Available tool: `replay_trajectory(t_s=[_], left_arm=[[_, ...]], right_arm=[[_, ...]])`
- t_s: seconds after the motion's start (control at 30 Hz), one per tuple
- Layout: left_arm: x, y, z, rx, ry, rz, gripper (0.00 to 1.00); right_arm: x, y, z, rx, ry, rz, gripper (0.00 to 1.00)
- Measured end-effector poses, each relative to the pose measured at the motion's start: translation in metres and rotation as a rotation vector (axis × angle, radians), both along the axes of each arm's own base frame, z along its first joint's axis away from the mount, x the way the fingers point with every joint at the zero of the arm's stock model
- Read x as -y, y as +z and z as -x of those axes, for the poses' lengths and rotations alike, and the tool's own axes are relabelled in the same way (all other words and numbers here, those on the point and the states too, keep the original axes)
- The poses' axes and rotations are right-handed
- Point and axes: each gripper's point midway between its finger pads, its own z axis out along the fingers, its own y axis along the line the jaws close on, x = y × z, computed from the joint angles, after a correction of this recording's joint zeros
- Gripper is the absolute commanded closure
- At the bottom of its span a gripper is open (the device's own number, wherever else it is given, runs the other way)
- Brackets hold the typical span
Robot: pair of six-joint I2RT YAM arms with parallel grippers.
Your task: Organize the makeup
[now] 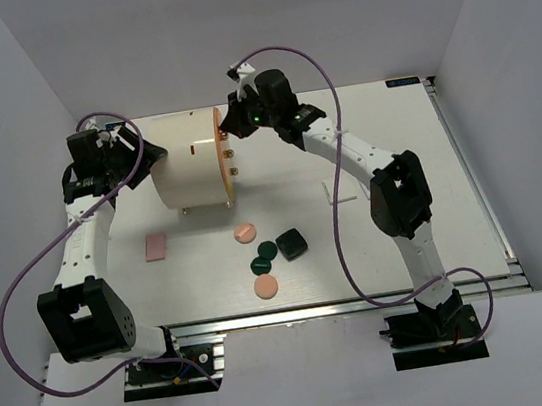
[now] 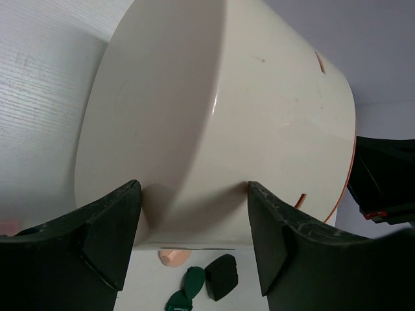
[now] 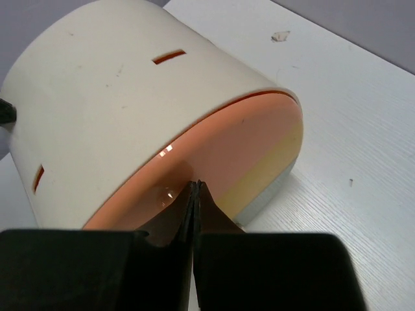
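left tool (image 1: pixel 130 145) (image 2: pixel 194 194): mine, spread wide, holding nothing. Sits at the closed back end of the cream cylinder (image 1: pixel 185 165) (image 2: pixel 214 116); can't tell if the fingers (image 2: pixel 110 227) touch it.
right tool (image 1: pixel 231 123) (image 3: pixel 194 184): mine, tips pressed together, nothing between them, right up against the cylinder's orange front (image 1: pixel 223 154) (image 3: pixel 246 149).
cylinder: on its side at the back of the worktop (image 1: pixel 408 244), orange front facing right.
makeup: all loose on the worktop, in front of the cylinder and apart from both tools.
pink pad (image 1: pixel 156 246): alone, left of the rest.
upper peach disc (image 1: pixel 245 233) (image 2: pixel 174 256): near the middle.
green discs (image 1: pixel 269 250) (image 2: pixel 193 280): two, just beside each other.
dark square compact (image 1: pixel 291 245) (image 2: pixel 222 275): just right of the green discs.
lower peach disc (image 1: pixel 266 286): nearest the arm bases.
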Motion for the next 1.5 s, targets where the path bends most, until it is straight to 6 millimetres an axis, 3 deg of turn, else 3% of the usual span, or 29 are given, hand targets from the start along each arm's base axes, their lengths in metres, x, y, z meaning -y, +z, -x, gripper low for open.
replay_trajectory(t_s=[0.1,0.3,0.33,0.43,0.47,0.53,0.67,0.83,0.93,1.0,1.1,1.33,1.5], left_arm=[[0.000,0.000,-0.001,0.006,-0.006,-0.001,0.25],[-0.001,0.001,-0.002,0.008,-0.007,-0.001,0.25],[-0.001,0.001,-0.002,0.006,-0.004,-0.002,0.24],[-0.003,0.002,-0.002,0.005,0.008,-0.010,0.23],[-0.004,0.002,-0.003,0.005,0.012,-0.012,0.23],[-0.005,0.002,-0.003,0.003,0.021,-0.016,0.23],[-0.007,0.002,-0.005,-0.001,0.033,-0.023,0.21],[-0.009,0.002,-0.005,-0.004,0.041,-0.028,0.18],[-0.011,0.003,-0.005,-0.005,0.047,-0.034,0.15],[-0.011,0.005,-0.006,-0.006,0.050,-0.037,0.15],[-0.012,0.007,-0.006,-0.005,0.052,-0.038,0.14],[-0.011,0.008,-0.006,-0.005,0.053,-0.032,0.13],[-0.011,0.008,-0.006,-0.005,0.050,-0.030,0.13]], right_arm=[[-0.008,0.000,0.000,0.001,0.008,-0.019,1.00],[-0.008,-0.002,-0.005,-0.009,0.011,-0.039,0.88],[-0.008,-0.002,-0.005,-0.001,0.015,-0.035,0.77],[-0.001,-0.001,-0.008,0.031,0.033,-0.036,0.59],[0.003,-0.001,-0.008,0.035,0.049,-0.041,0.47],[0.011,-0.001,-0.007,0.038,0.084,-0.047,0.38],[0.034,-0.020,-0.006,0.049,0.156,-0.023,0.36],[0.061,-0.068,0.010,0.055,0.292,0.012,0.36],[0.067,-0.090,0.025,0.105,0.410,0.032,0.34],[0.062,-0.092,0.029,0.171,0.480,0.032,0.28],[0.051,-0.089,0.030,0.272,0.551,0.027,0.26],[0.020,-0.087,0.017,0.424,0.608,0.023,0.28],[0.011,-0.101,0.007,0.451,0.605,0.032,0.30]])
